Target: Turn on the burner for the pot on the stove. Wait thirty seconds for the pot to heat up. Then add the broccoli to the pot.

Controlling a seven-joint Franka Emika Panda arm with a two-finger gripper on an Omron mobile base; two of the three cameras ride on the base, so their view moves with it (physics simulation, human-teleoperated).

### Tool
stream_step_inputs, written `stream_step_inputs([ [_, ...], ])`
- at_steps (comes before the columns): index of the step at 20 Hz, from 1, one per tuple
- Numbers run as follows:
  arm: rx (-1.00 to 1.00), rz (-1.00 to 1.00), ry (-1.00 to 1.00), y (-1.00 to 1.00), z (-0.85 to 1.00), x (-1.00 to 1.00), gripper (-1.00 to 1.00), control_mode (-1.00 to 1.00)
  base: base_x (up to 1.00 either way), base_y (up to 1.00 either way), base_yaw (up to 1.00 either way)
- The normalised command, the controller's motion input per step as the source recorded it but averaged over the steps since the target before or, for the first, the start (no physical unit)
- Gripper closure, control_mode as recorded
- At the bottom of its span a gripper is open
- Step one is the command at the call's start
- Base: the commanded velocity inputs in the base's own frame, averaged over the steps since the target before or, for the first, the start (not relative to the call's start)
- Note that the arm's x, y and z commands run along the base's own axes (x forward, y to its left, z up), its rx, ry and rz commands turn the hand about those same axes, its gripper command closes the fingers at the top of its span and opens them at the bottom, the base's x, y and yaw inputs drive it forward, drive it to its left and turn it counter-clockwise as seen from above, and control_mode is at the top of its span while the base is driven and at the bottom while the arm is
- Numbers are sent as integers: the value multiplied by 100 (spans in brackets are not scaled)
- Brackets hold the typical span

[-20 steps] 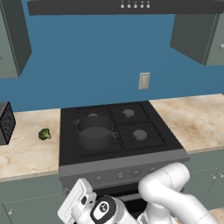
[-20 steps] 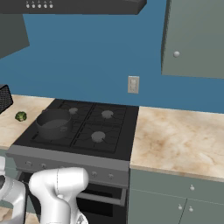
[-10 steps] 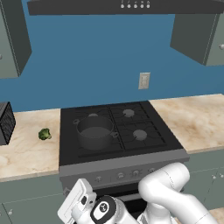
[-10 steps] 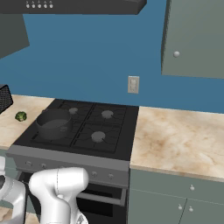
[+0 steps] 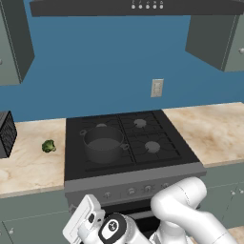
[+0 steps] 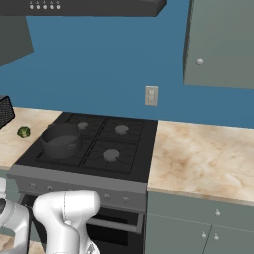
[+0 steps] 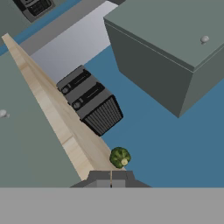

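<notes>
The dark grey pot [image 5: 103,143] [image 6: 61,140] stands on the front left burner of the black stove [image 5: 164,155] [image 6: 134,149]. A row of small knobs [image 5: 131,191] runs along the stove's grey front panel. The broccoli [image 5: 48,146] [image 6: 23,132] lies on the counter left of the stove. In the hand view my gripper [image 7: 111,180] is shut and empty, its tips pressed together, looking up past the counter edge at the broccoli [image 7: 119,157]. My arm [image 5: 178,205] hangs low in front of the oven door, below the knobs.
A black toaster [image 5: 7,133] [image 7: 89,103] sits at the far left of the counter. Beige counter [image 5: 214,128] stretches right of the stove. Grey wall cabinets [image 6: 218,44] and a range hood [image 5: 143,5] hang overhead. An outlet [image 5: 157,88] is on the blue wall.
</notes>
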Motion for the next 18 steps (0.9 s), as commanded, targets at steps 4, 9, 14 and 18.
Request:
stream_step_inputs([
  [4, 0, 0, 0, 0, 0, 0, 100, -100, 0, 0, 0],
  [9, 0, 0, 0, 0, 0, 0, 100, -100, 0, 0, 0],
  [14, 0, 0, 0, 0, 0, 0, 100, -100, 0, 0, 0],
  [18, 0, 0, 0, 0, 0, 0, 100, -100, 0, 0, 0],
])
